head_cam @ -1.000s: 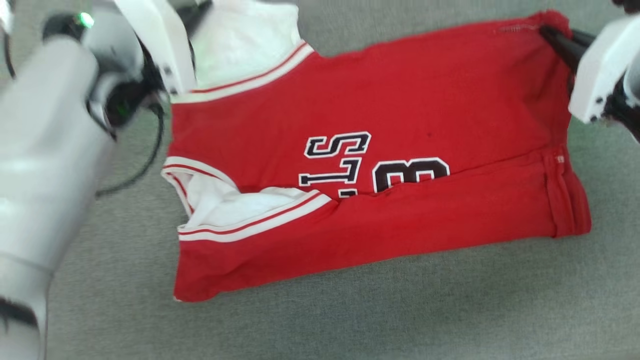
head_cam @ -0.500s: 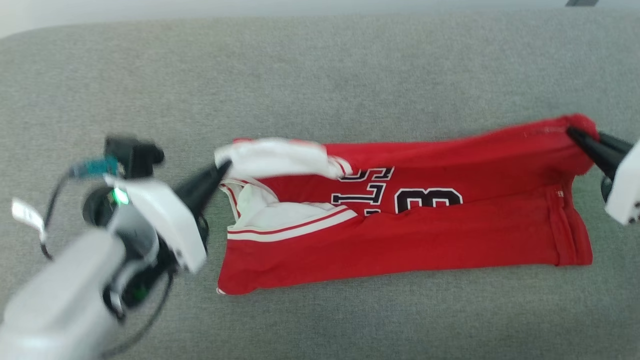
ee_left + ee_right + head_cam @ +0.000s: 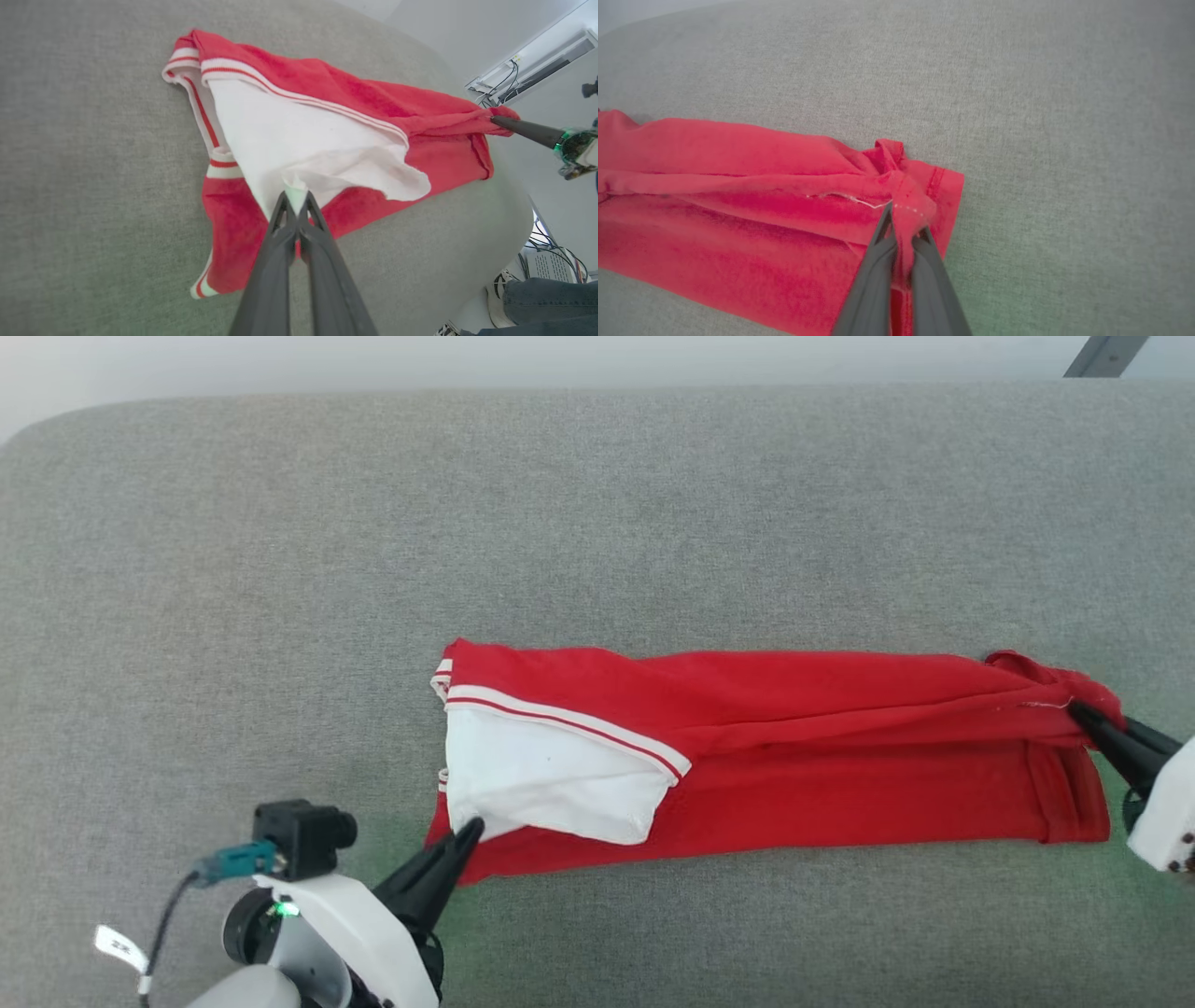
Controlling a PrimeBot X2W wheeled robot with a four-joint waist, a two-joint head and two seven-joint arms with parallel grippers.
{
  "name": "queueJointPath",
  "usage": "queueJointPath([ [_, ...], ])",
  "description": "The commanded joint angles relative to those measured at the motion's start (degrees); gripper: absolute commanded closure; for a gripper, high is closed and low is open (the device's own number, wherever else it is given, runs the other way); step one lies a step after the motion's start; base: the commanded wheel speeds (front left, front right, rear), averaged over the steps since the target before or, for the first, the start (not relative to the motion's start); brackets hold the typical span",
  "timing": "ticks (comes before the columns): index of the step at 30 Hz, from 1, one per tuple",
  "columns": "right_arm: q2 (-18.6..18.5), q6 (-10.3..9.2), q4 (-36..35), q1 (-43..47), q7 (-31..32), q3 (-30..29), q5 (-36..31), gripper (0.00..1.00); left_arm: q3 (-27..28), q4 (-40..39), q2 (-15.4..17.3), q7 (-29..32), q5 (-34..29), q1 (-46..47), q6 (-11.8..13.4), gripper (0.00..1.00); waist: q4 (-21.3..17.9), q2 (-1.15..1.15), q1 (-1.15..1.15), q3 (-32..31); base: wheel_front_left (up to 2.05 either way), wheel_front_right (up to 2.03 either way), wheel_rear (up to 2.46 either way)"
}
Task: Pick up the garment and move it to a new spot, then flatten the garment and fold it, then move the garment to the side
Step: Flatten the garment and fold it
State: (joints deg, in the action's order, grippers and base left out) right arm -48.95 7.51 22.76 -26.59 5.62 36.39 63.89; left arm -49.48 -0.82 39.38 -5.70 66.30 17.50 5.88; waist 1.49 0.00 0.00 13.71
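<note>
Left end effector (image 3: pixel 473 828) clamped on white sleeve (image 3: pixel 551 784) of garment (image 3: pixel 840 784), right end effector (image 3: pixel 1075 711) clamped on its hem (image 3: pixel 1083 793)

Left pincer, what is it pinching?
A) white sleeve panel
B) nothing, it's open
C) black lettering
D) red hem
A: the left pincer is shut on a bunched tip of the white panel of the garment.

Grey fabric surface (image 3: pixel 597 523); red garment (image 3: pixel 840 803) lies folded lengthwise on it, white sleeve (image 3: pixel 551 784) uppermost.
</note>
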Motion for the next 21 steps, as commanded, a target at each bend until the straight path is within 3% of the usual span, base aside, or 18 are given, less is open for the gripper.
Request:
queueJointPath([
  [1,1.48,-0.05,0.68,0.74,0.07,-0.95,-0.42,1.0,-0.57,1.69,-0.6,0.07,-1.65,0.12,0.04,1.0,-0.08,0.0,0.0,0.2,0.0,0.0,0.0],
  [7,5.21,-0.04,3.56,0.09,0.12,-3.0,-2.98,0.96,-1.8,9.9,-4.46,-2.12,-3.17,2.18,-1.93,1.0,-0.6,0.0,0.0,0.81,0.0,0.0,0.0],
  [8,5.59,-0.05,3.86,-0.02,0.21,-3.24,-3.43,0.79,-1.61,10.86,-5.28,-2.83,-2.99,2.41,-2.46,1.0,-0.63,0.0,0.0,0.86,0.0,0.0,0.0],
  [9,5.86,-0.04,4.05,-0.01,0.3,-3.51,-3.77,0.58,-1.62,11.71,-5.76,-3.44,-3.18,2.57,-2.93,0.91,-0.67,0.0,0.0,0.9,0.0,0.0,0.0],
  [11,6.03,-0.04,4.23,0.37,0.49,-4.17,-4.16,0.0,-1.74,13.15,-6.43,-4.58,-3.89,3.01,-3.64,0.6,-0.69,0.0,0.0,0.88,0.0,0.0,0.0],
  [13,5.84,-0.05,4.19,0.98,0.89,-5.07,-4.31,0.0,-1.49,14.15,-6.93,-5.76,-4.52,3.12,-4.01,0.07,-0.58,0.0,0.0,0.76,0.0,0.0,0.0],
  [14,5.69,-0.05,4.1,1.35,1.11,-5.59,-4.29,0.0,-1.31,14.38,-7.08,-6.31,-4.81,3.03,-4.23,0.0,-0.46,0.0,0.0,0.66,0.0,0.0,0.0],
  [21,5.55,-0.04,4.94,3.28,5.61,-8.46,-1.93,0.0,0.76,13.83,-7.66,-8.84,-6.91,0.85,-3.27,0.0,1.21,0.0,0.0,-0.1,0.0,0.0,0.0],
])
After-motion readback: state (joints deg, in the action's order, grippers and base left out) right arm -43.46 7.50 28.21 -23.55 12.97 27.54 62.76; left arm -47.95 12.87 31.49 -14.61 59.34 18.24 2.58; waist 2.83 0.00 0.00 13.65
